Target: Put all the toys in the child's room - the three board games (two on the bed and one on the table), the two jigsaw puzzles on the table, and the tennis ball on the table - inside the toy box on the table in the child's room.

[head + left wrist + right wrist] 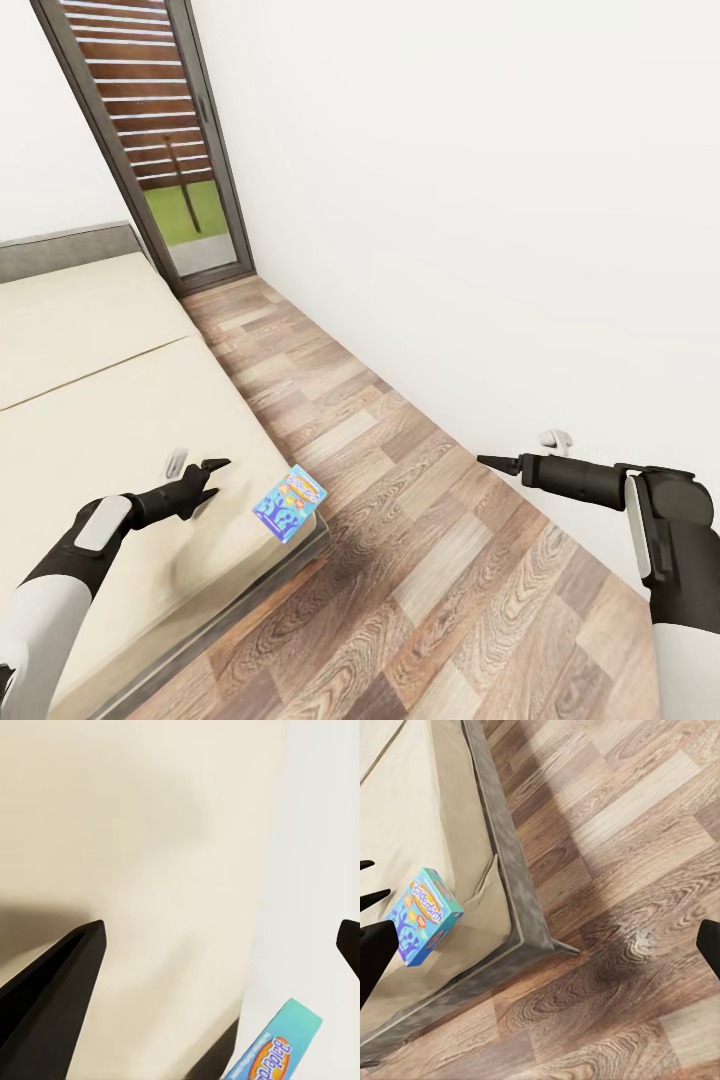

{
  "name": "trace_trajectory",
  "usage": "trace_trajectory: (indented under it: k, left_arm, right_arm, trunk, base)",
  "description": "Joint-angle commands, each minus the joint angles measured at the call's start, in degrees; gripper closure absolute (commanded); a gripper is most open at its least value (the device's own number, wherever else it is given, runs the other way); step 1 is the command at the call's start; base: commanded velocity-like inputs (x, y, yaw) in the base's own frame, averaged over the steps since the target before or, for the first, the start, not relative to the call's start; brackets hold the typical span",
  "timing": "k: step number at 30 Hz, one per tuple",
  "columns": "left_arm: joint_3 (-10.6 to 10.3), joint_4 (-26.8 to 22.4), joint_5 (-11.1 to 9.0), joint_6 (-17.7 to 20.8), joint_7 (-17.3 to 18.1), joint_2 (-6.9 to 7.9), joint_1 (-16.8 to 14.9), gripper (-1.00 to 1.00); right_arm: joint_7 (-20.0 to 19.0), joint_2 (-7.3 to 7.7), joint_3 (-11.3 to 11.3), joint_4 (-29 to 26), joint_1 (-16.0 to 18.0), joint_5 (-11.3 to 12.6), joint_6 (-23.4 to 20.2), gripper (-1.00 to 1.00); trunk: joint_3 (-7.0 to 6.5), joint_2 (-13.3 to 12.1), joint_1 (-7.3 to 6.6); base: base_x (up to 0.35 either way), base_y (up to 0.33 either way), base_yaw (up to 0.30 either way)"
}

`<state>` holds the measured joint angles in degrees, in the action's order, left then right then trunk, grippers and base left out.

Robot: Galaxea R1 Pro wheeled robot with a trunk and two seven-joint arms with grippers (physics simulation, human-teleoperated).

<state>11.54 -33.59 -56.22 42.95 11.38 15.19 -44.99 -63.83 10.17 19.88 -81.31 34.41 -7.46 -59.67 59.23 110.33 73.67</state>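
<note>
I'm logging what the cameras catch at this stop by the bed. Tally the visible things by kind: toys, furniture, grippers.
Board games: 1, the blue board game at the mattress corner
Beds: 1, the bed
Grippers: 2, the left gripper over the mattress, the right gripper over the floor
Total: 4

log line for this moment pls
left gripper: open, beside blue board game | game: bed corner | right gripper: over floor
</note>
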Motion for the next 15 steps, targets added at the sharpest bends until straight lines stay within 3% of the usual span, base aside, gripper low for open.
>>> trace_trajectory:
  k: [1,7,10,15]
  left_arm:
    - [0.2,0.0,0.5,0.3,0.2,-0.03,0.0,-1.0]
    - [0.2,0.0,0.3,0.3,0.2,-0.03,0.0,-1.0]
    - [0.6,1.0,-0.1,-0.4,1.3,0.69,-0.6,-1.0]
    - [0.8,2.4,-1.6,-0.7,3.2,2.19,-0.8,-1.0]
  right_arm:
    - [-0.6,-0.02,0.1,0.0,0.1,-0.6,-0.3,-1.0]
    - [-0.6,-0.02,0.1,0.0,0.1,-0.6,-0.3,-1.0]
    - [0.1,0.57,1.0,0.3,0.3,-1.0,-0.3,-1.0]
    - [0.7,0.76,1.3,0.3,0.5,0.7,-0.3,-1.0]
  trunk:
    - [0.04,0.0,0.0]
    - [0.04,0.0,0.0]
    - [0.04,0.0,0.0]
    - [0.04,0.0,0.0]
  base:
    - [0.0,0.0,0.0]
    - [0.0,0.0,0.0]
    - [0.0,0.0,0.0]
    - [0.0,0.0,0.0]
